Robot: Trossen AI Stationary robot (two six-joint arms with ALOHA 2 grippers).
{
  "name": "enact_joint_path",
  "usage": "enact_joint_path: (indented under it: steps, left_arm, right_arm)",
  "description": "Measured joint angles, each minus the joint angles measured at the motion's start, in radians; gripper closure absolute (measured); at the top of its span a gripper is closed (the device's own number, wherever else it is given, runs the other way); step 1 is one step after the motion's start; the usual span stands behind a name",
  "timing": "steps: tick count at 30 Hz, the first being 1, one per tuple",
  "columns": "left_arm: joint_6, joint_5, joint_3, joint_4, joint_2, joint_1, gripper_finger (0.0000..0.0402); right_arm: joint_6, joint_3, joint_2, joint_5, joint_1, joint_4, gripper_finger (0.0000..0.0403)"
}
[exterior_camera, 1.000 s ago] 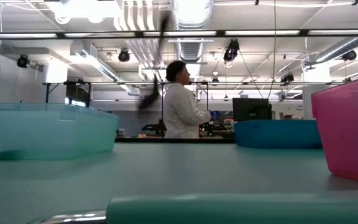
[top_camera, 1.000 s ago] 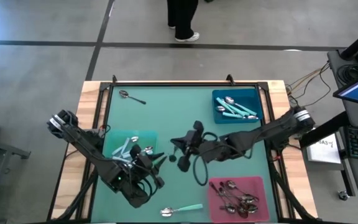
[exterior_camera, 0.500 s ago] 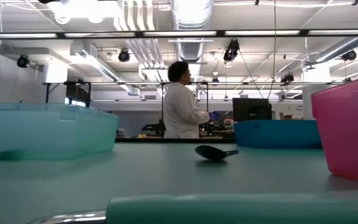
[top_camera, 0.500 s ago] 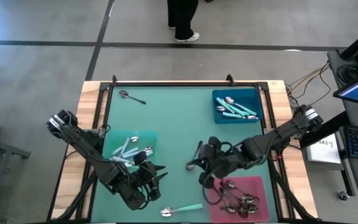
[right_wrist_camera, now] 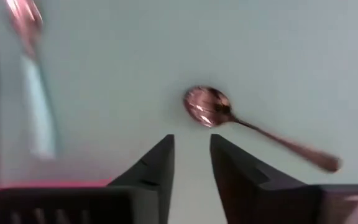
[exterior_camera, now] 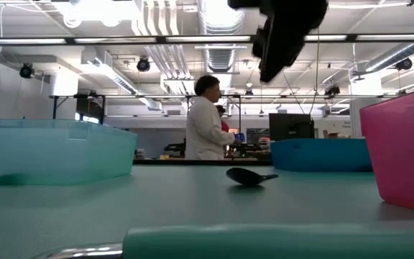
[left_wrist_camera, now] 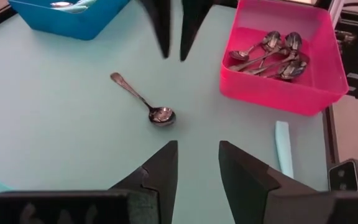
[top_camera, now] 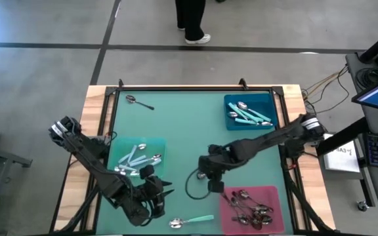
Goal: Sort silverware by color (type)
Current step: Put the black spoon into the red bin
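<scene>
Silverware is spread over the table (top_camera: 176,131): one all-metal spoon (left_wrist_camera: 143,99) lies alone near the middle, beside the pink tray (left_wrist_camera: 283,56). The right gripper (right_wrist_camera: 190,158) is held just above this spoon, its fingers slightly apart and empty. The left gripper (left_wrist_camera: 197,165) is seen nearby, also parted, holding nothing.

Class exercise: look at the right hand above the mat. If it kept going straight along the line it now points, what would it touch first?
Most likely the all-metal spoon lying loose on the green mat. The right hand points down at it with its fingers apart. Height above the mat is hard to judge; it may land on the mat just beside the spoon's bowl.
</scene>
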Motion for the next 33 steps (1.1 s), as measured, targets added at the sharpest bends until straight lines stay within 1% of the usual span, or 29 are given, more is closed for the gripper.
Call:
enact_joint_path:
  steps: [3,6,8,10,14,17,22,33]
  left_arm:
    - [0.000,0.000,0.000,-0.010,0.000,-0.003,0.0301]
    - [0.000,-0.001,0.000,-0.023,0.000,-0.002,0.0301]
    - [0.000,-0.002,0.000,-0.029,0.000,-0.002,0.0301]
    - [0.000,-0.006,0.000,-0.039,0.000,-0.002,0.0301]
    - [0.000,-0.009,0.000,-0.063,0.000,-0.002,0.0301]
    - [0.000,-0.011,0.000,-0.080,0.000,-0.002,0.0301]
    - [-0.012,-0.012,0.000,-0.101,0.000,-0.002,0.0301]
    - [-0.036,-0.048,0.000,-0.120,0.000,0.000,0.0301]
  right_arm:
    - [-0.239,0.000,0.052,-0.001,-0.017,-0.021,0.0282]
    - [-0.480,0.000,0.110,-0.001,-0.022,-0.019,0.0264]
    - [-0.583,0.000,0.154,0.004,-0.022,-0.018,0.0260]
    - [-0.643,0.000,0.195,0.005,-0.025,-0.019,0.0260]
    - [-0.670,0.002,0.263,0.070,-0.032,-0.020,0.0271]
    - [-0.669,0.004,0.276,0.094,-0.041,-0.023,0.0282]
    - [-0.665,0.003,0.263,0.085,-0.047,-0.038,0.0295]
    - [-0.696,0.004,0.259,0.085,-0.084,-0.018,0.0293]
